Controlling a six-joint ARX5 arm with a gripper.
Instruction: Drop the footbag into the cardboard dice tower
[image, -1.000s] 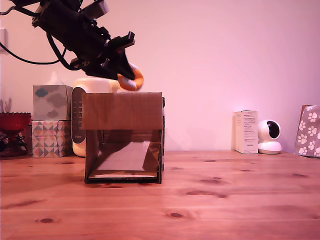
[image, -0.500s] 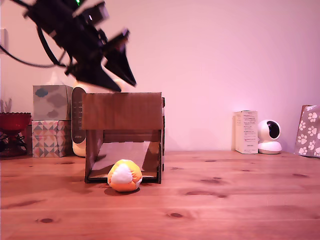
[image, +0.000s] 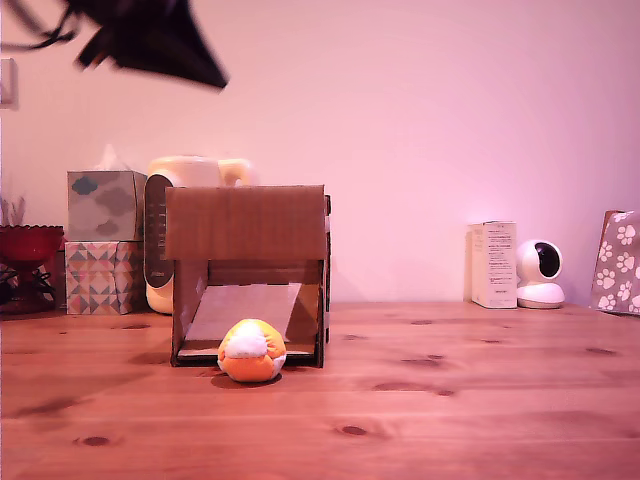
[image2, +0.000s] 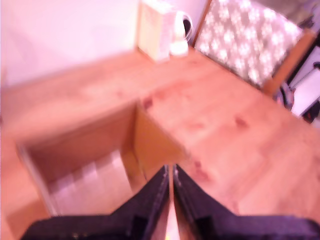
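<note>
Backdrop: plain pale wall (image: 450, 120) behind everything, tinted pink
Desk: knotty wooden desk (image: 450, 400) filling the lower part of the exterior view
Cardboard dice tower: cardboard dice tower (image: 246, 222) upright on the desk, plain upper panel, lower front open onto a sloped ramp; the wrist view looks down into its open top
Arm: dark and blurred at 10 o'clock of the tower in the exterior view, high and clear of it
Pincer: pincer (image2: 170, 175) with its two dark tips drawn together, only a thin slit between, nothing in them
Tissue boxes: tissue boxes (image: 103, 240) stacked at 9 o'clock of the tower
Footbag: footbag (image: 251, 351) on the desk at 6 o'clock of the tower, just at the ramp's mouth, white panel up
</note>
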